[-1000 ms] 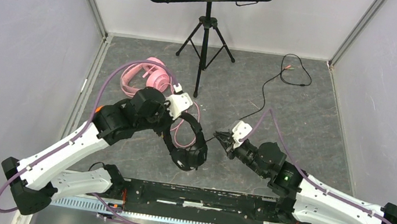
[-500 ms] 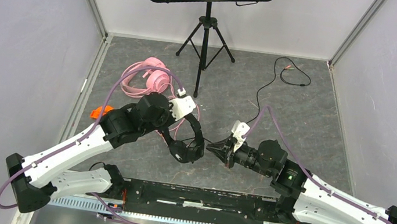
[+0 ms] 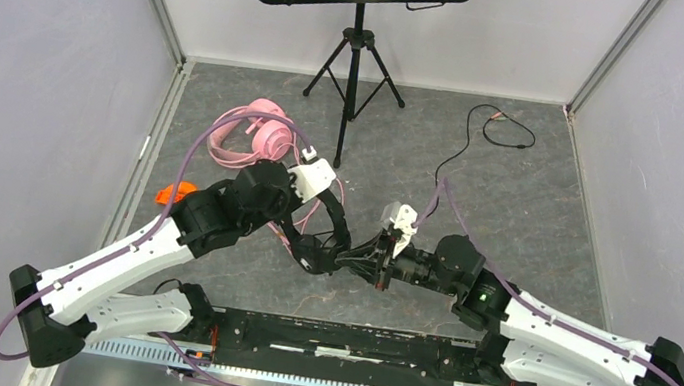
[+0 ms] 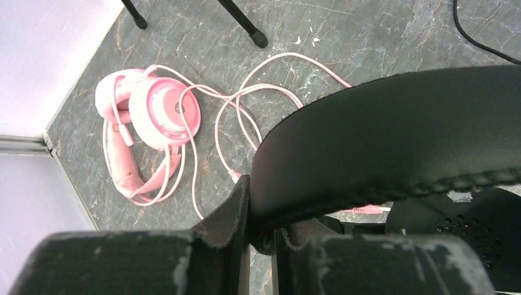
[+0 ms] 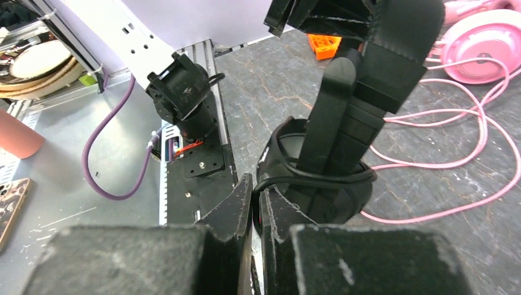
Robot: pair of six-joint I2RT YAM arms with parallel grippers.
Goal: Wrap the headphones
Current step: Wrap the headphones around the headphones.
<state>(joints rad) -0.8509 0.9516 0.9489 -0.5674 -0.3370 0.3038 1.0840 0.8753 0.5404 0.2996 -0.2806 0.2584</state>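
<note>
The black headphones hang in the air at mid table. My left gripper is shut on their padded headband; in the left wrist view the jaws pinch the band's end. My right gripper is right against the lower ear cup and is shut on the thin black cable, which loops round that cup. The cable's loose tail trails to the far right. The pink headphones lie on the floor at the far left with their pink cable spread out, also in the left wrist view.
A black tripod music stand stands at the back centre. A small orange object lies by the left wall. Grey walls close the left, back and right sides. The arms' black base rail runs along the near edge.
My right gripper has moved left, up to the headphones' ear cup, carrying the black cable. My left gripper has shifted the headphones a little. The cable's tail has shifted a little.
</note>
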